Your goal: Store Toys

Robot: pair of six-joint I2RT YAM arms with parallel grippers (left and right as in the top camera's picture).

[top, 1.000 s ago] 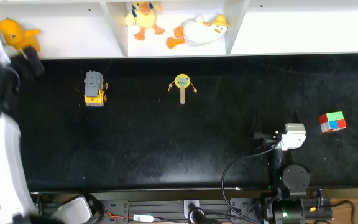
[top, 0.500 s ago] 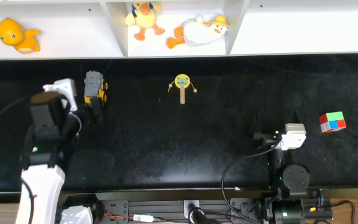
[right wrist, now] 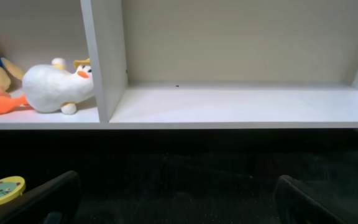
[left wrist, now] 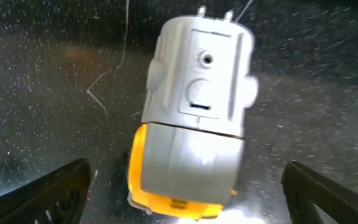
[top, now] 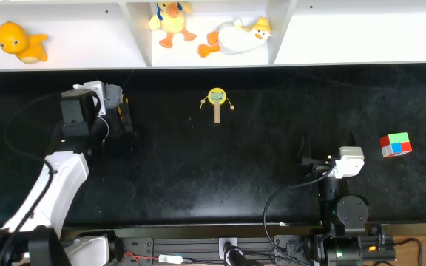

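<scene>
A grey and yellow toy truck [left wrist: 194,118] stands on the black mat, and in the top view its cab [top: 112,94] peeks out from under the left wrist. My left gripper [left wrist: 186,171] is open, with one finger on each side of the truck and not touching it; from above the left gripper [top: 114,117] sits at the mat's back left. My right gripper [right wrist: 176,186] is open and empty, well above the mat at the front right [top: 309,160], facing the white shelf [right wrist: 229,106].
A small yellow rattle drum [top: 217,99] lies mid-mat and a coloured cube [top: 396,145] at the far right. The shelf holds a yellow duck [top: 21,41], a plush duckling [top: 170,21] and a white plush goose [top: 235,37]. Its right compartment [top: 361,33] holds nothing.
The left arm has swung from the far left by the shelf across to the truck, and its open gripper now straddles the truck. The right arm has not moved.
</scene>
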